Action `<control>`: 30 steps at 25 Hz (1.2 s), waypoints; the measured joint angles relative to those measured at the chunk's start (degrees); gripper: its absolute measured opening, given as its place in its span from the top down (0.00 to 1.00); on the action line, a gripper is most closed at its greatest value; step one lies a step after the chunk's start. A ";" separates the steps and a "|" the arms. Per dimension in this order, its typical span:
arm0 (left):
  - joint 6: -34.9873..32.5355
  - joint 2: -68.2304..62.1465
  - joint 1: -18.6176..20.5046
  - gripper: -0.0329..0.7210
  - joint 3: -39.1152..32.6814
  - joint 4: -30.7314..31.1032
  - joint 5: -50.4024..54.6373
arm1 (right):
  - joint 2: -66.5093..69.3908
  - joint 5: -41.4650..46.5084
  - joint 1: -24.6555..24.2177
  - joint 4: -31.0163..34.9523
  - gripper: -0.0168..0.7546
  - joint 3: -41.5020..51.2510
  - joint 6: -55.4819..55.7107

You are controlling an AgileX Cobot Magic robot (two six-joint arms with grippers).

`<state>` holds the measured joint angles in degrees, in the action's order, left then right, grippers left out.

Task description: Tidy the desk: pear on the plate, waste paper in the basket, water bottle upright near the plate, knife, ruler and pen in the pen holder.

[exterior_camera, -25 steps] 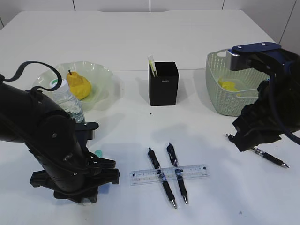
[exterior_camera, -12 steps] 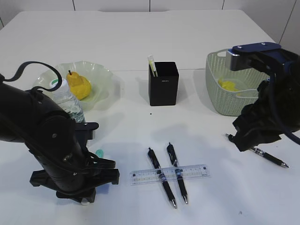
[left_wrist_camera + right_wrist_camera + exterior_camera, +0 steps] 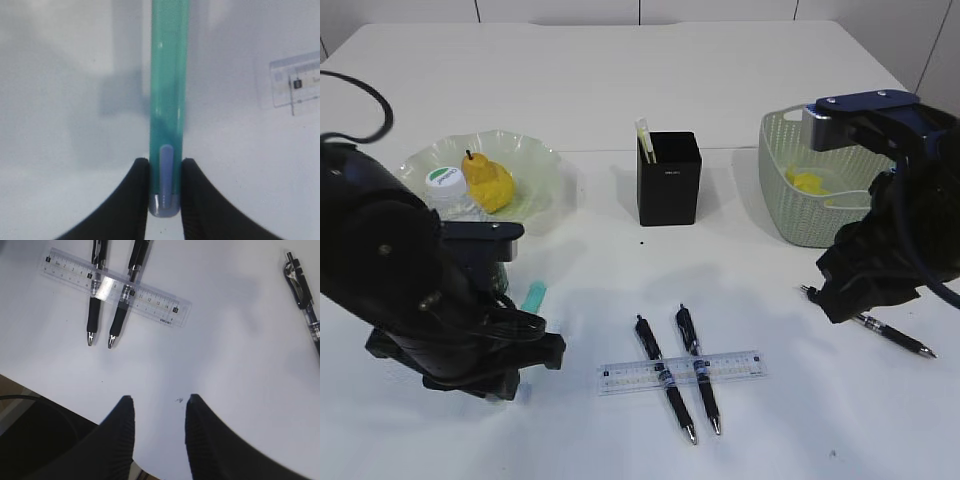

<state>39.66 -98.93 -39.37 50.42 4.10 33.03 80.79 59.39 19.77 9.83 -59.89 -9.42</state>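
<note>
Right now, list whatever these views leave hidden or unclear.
- Water bottle: exterior view, only its cap and shoulder show; the left arm covers the rest.
- Third pen: exterior view, upper end behind the right arm; right wrist view, cut by the edge.
- Pen holder: contents too small to identify.

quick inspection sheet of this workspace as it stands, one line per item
surface: white desk, bare at the back.
job's things: pear on plate; bottle upright beside it; yellow paper in basket; ruler on two pens; third pen at right; pen holder holds a pale item.
clutter: nothing seen.
grippers: left gripper shut on teal knife; right gripper open, empty.
cables: black cable over the left arm.
surroundings: pale wall panels.
</note>
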 joint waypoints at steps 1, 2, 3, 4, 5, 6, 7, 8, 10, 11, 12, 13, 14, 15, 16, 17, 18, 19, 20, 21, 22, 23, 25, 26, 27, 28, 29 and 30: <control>-1.37 1.26 0.00 0.80 0.00 -0.06 0.87 | 0.00 0.00 0.00 0.00 0.64 0.00 0.00; -2.64 2.59 0.00 0.80 0.00 -0.06 1.86 | 0.00 0.00 0.00 0.00 0.64 0.00 0.00; -4.15 4.01 0.00 0.80 0.00 -0.06 2.91 | 0.00 0.00 0.00 0.00 0.64 0.00 0.00; -5.65 5.28 0.00 0.80 0.00 0.02 3.77 | 0.00 0.00 0.00 0.00 0.64 0.00 0.00; -7.08 6.93 0.00 0.80 0.00 0.02 4.74 | 0.00 0.00 0.00 0.00 0.64 0.00 0.00; -8.17 8.68 0.00 0.80 0.00 0.02 5.61 | 0.00 0.00 0.00 0.00 0.64 0.00 0.00; -9.49 10.51 0.00 0.80 0.00 0.02 6.24 | 0.00 0.00 0.00 0.00 0.64 0.00 0.00; -10.78 12.09 0.00 0.80 0.00 0.02 6.83 | 0.00 0.00 0.00 0.00 0.64 0.00 0.00; -13.18 15.91 0.00 0.80 0.00 0.02 8.16 | 0.00 0.00 0.00 0.00 0.64 0.00 0.00; -14.47 17.49 0.00 0.80 0.00 0.02 8.50 | 0.00 0.00 0.00 0.00 0.64 0.00 0.00; -15.85 19.33 0.00 0.80 0.00 0.02 8.94 | 0.00 0.00 0.00 0.24 0.64 0.00 0.00; -17.03 21.09 0.00 0.80 0.00 0.02 9.22 | 0.00 -0.04 0.00 0.89 0.64 0.00 0.00; -18.57 22.71 0.00 0.80 0.00 0.02 9.38 | 0.00 -0.13 0.00 1.57 0.64 0.00 -0.12; -20.24 23.89 0.00 0.80 0.10 -0.09 9.79 | 0.00 -0.26 0.00 2.49 0.64 0.00 -0.24; -21.61 24.99 0.00 0.80 0.60 -0.09 10.57 | 0.00 -0.53 0.00 3.48 0.64 0.00 -0.48; -23.32 25.82 0.00 0.80 1.63 -0.17 11.39 | 0.00 -0.67 0.00 4.57 0.64 0.00 -0.62; -25.11 26.06 0.00 0.80 2.61 -0.31 12.51 | 0.00 -0.98 0.00 5.48 0.64 0.00 -0.90; -26.92 26.14 0.00 0.80 3.66 -0.44 13.59 | 0.00 -1.35 0.00 6.69 0.64 0.00 -1.25; -28.39 26.14 -0.14 0.80 4.93 -0.74 14.43 | 0.00 -1.77 0.00 7.93 0.64 0.00 -1.63; -30.01 26.14 -0.13 0.80 6.05 -0.88 14.99 | 0.00 -2.02 0.00 9.07 0.64 0.00 -1.90; -31.23 26.14 -0.13 0.80 6.99 -0.97 15.67 | 0.00 -2.01 0.00 10.44 0.64 0.00 -2.16; -31.89 26.14 -0.13 0.80 7.54 -0.97 16.35 | 0.00 -2.10 0.00 11.68 0.64 0.00 -2.49; -32.74 26.04 -0.13 0.80 8.27 -0.99 17.56 | 0.00 -2.81 0.00 14.28 0.64 0.00 -3.17; -33.02 25.79 -0.13 0.80 8.38 -0.99 18.50 | -0.05 -3.25 0.00 15.69 0.64 -0.11 -3.41; -33.29 25.18 -0.13 0.80 8.38 -1.09 19.37 | -0.30 -3.73 0.00 17.14 0.64 -0.10 -3.86; -33.90 24.73 -0.13 0.80 8.38 -1.22 20.04 | -0.43 -4.37 0.00 18.43 0.64 -0.10 -4.27; -34.64 24.20 -0.13 0.80 8.38 -1.66 20.45 | -0.56 -4.76 0.00 20.07 0.64 -0.10 -4.70; -35.56 23.81 -0.13 0.80 8.38 -2.53 20.73 | -0.66 -5.16 0.00 21.83 0.64 -0.10 -5.20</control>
<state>4.10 -75.12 -39.50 58.80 1.57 53.76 80.12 54.23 19.77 31.65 -59.99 -14.62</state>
